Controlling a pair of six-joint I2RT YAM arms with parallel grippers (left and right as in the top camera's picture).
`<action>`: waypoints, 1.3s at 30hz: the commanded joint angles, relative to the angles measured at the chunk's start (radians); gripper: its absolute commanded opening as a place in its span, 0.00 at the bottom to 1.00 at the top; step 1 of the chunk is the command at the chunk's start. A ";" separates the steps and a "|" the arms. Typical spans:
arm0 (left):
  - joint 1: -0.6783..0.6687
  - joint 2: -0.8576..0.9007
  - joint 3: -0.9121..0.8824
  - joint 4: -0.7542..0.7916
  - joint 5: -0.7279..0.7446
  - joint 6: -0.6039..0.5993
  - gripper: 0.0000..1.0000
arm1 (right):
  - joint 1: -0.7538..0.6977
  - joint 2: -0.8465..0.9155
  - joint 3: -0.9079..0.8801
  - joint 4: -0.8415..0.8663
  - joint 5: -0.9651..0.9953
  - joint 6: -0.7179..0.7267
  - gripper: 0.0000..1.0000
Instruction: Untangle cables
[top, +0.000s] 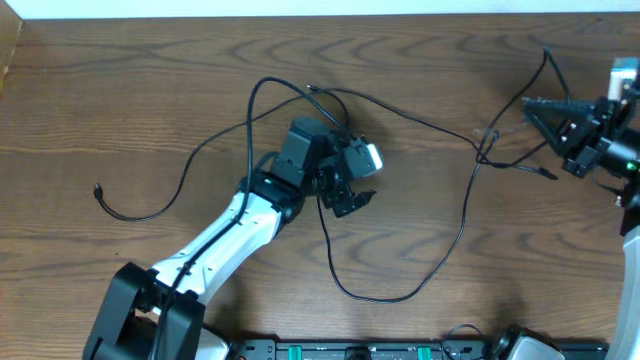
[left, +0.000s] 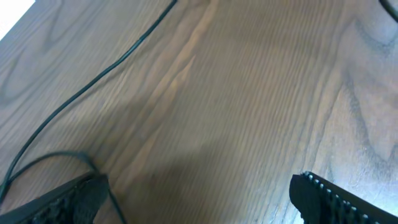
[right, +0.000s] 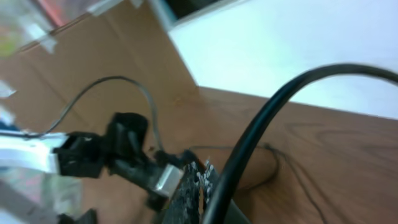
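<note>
A long thin black cable (top: 465, 215) loops across the table from a plug end (top: 98, 190) at the left to a tangle (top: 485, 142) at the right. My left gripper (top: 345, 198) is open and empty, low over the table centre. In the left wrist view (left: 199, 199) the cable (left: 93, 81) runs beside its left finger. My right gripper (top: 527, 103) is raised at the far right, its jaws (right: 202, 177) closed, with a slack, arching black cable running to it from the tangle. A faint pale mark (top: 505, 122), probably glare, lies by the tangle.
The table is brown wood with a white wall along its far edge (top: 300, 8). The black cable held in my right gripper crosses the right wrist view. My left arm (right: 118, 152) shows there beyond the jaws. A black rail (top: 350, 350) runs along the front edge.
</note>
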 joint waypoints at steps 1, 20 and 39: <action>-0.037 0.023 0.021 0.038 0.013 0.020 0.98 | 0.059 -0.004 0.010 0.052 -0.049 0.133 0.01; -0.082 0.092 0.021 0.296 0.014 0.020 0.98 | 0.338 -0.006 0.010 0.363 -0.053 0.465 0.01; -0.134 0.101 0.022 0.479 -0.023 0.019 0.98 | 0.410 -0.006 0.010 1.102 -0.013 1.106 0.01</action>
